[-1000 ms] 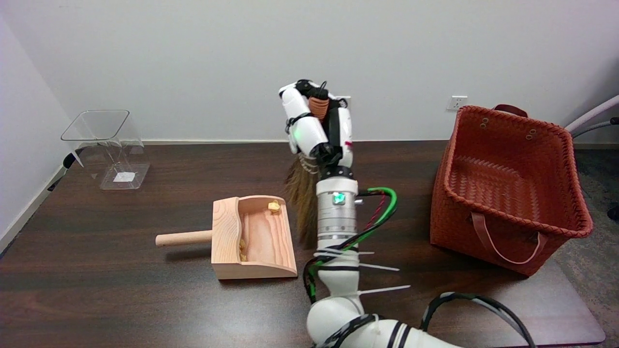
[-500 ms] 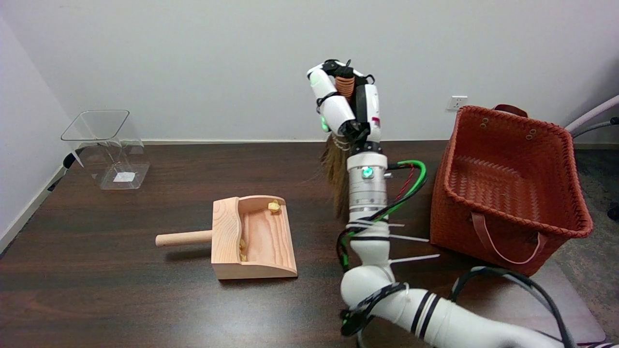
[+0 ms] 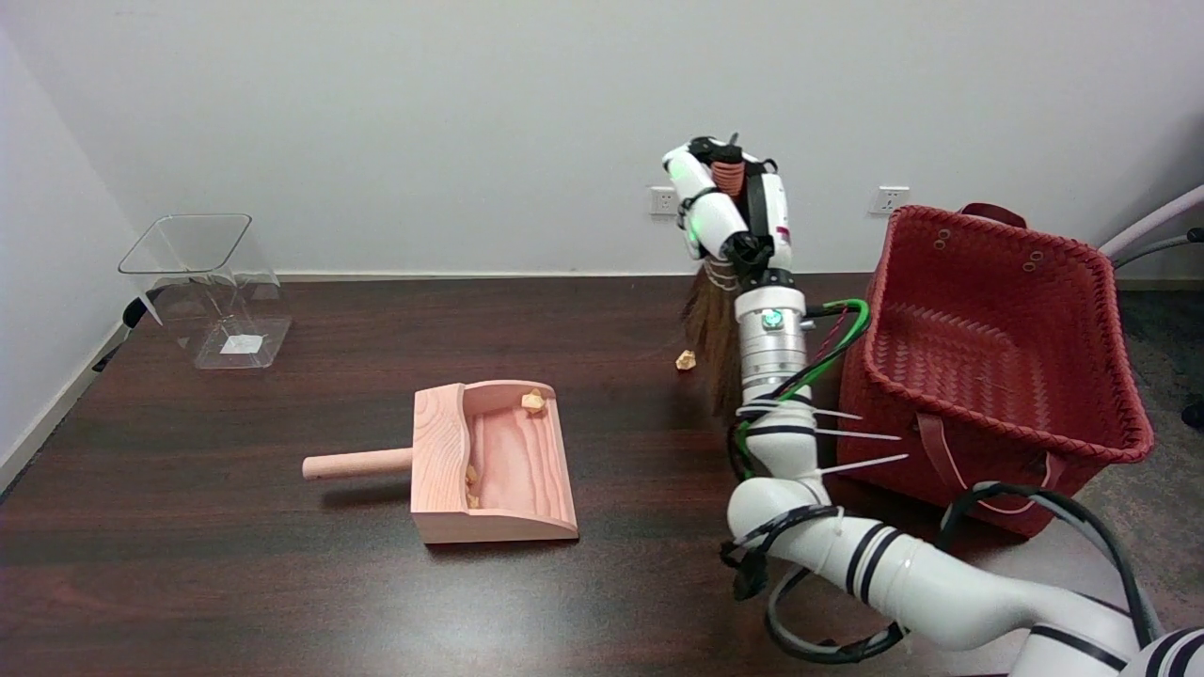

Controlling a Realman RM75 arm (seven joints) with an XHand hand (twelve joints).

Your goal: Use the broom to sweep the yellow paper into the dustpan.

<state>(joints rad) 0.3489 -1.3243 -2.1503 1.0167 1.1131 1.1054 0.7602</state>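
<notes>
I have the right hand [image 3: 732, 212] raised in the upper middle-right of the frame, fingers wrapped tight around the broom [image 3: 712, 324] at its ribbed orange-brown handle top, which pokes out above the fingers. The brown bristles hang down below the hand, partly hidden behind the arm's silver wrist section, and their tips hang above the table [image 3: 282, 583].

I see one scrap of yellow paper [image 3: 686, 359] lying on the dark tabletop just left of the bristles, close beside them; I cannot tell whether they touch. It sits below and a little left of the hand.

The wooden dustpan [image 3: 494, 461] is in the middle-left of the frame, well apart from the hand and broom, its round handle pointing left and its open lip facing right. A few yellow bits already lie inside it: one at the upper right corner, others along the left inner wall.

A red woven basket [image 3: 997, 367] stands at the right, just beside the arm. A clear plastic container [image 3: 209, 287] sits at the upper left.
</notes>
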